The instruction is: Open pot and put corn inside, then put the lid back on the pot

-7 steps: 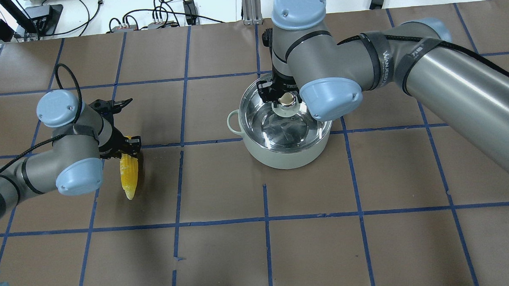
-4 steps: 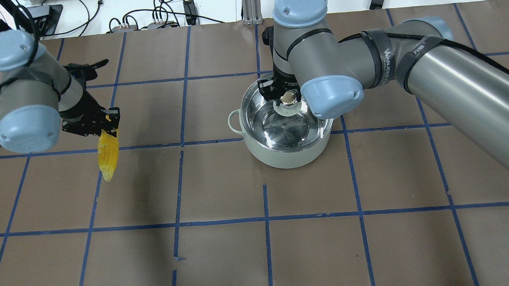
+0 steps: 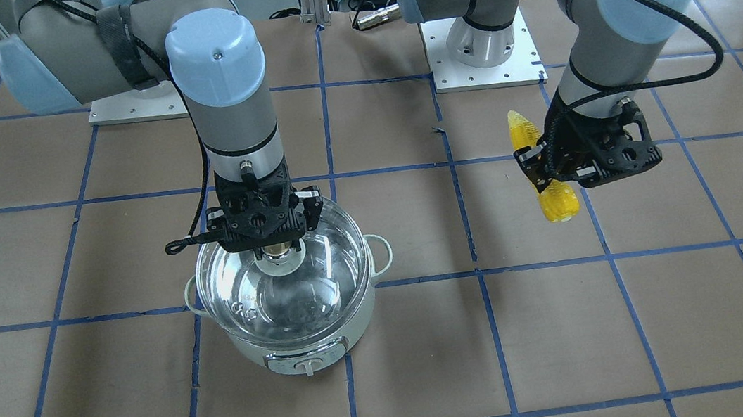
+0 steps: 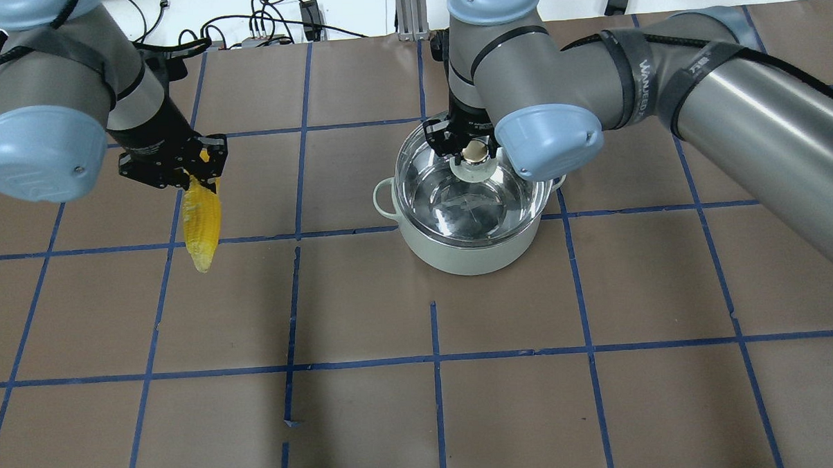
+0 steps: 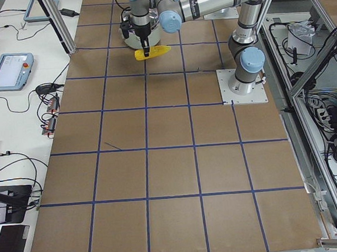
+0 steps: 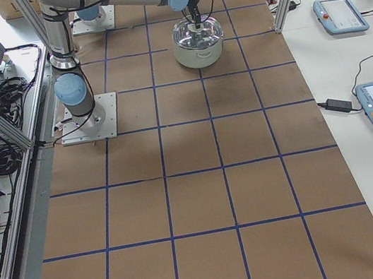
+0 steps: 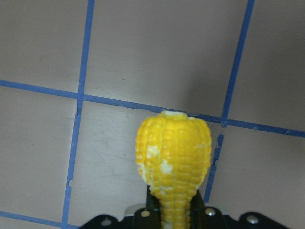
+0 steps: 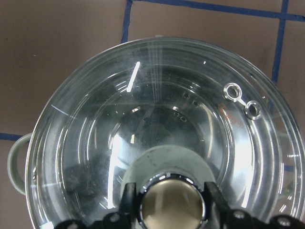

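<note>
The yellow corn (image 4: 202,224) hangs in the air from my left gripper (image 4: 182,174), which is shut just behind its thick end, tip pointing toward the robot. It also shows in the front view (image 3: 557,203) and the left wrist view (image 7: 174,157), well above the table. The mint-green pot (image 4: 466,253) stands mid-table, about two tiles to the right of the corn. The clear glass lid (image 4: 488,204) covers it. My right gripper (image 4: 474,152) is shut on the lid's gold knob (image 8: 171,198). The lid looks raised a little off the rim.
Brown paper with blue tape grid lines covers the table (image 4: 436,399). The pot's loop handle (image 4: 382,197) and dial panel (image 3: 305,364) stick out at its sides. Cables and boxes (image 4: 264,28) lie past the far edge.
My left gripper has lifted the corn off the table, carrying it away from the robot and then right toward the pot. My right gripper, on the knob, has shifted slightly upward.
</note>
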Robot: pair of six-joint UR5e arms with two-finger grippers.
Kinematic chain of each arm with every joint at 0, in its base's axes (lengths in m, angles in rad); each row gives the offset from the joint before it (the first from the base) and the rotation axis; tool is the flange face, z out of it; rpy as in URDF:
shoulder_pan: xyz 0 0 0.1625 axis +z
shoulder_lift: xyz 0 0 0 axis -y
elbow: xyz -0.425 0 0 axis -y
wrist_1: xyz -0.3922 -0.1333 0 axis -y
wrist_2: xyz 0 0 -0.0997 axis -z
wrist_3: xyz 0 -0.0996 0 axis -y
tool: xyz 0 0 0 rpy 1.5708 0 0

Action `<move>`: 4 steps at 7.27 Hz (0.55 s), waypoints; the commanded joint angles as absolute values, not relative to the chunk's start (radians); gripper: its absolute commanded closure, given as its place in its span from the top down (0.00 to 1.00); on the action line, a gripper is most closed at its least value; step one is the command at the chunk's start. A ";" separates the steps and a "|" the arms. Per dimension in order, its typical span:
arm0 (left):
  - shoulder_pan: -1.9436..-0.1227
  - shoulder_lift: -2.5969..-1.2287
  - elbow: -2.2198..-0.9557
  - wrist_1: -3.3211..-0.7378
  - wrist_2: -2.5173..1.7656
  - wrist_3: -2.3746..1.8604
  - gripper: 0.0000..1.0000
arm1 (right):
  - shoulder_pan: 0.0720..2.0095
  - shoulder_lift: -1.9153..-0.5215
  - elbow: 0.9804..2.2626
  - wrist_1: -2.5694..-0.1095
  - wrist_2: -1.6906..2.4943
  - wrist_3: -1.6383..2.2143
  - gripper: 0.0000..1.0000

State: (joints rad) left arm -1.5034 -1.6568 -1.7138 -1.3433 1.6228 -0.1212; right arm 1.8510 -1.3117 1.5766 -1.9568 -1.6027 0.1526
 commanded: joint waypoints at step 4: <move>-1.551 -1.680 -1.697 -1.362 1.615 -0.224 0.10 | 1.601 -1.550 1.528 -1.593 -1.576 -0.018 0.45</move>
State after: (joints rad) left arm -1.5480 -1.6699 -1.6977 -1.3629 1.6190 -0.2146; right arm 1.6982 -1.4762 1.5204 -1.6735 -1.5896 0.0473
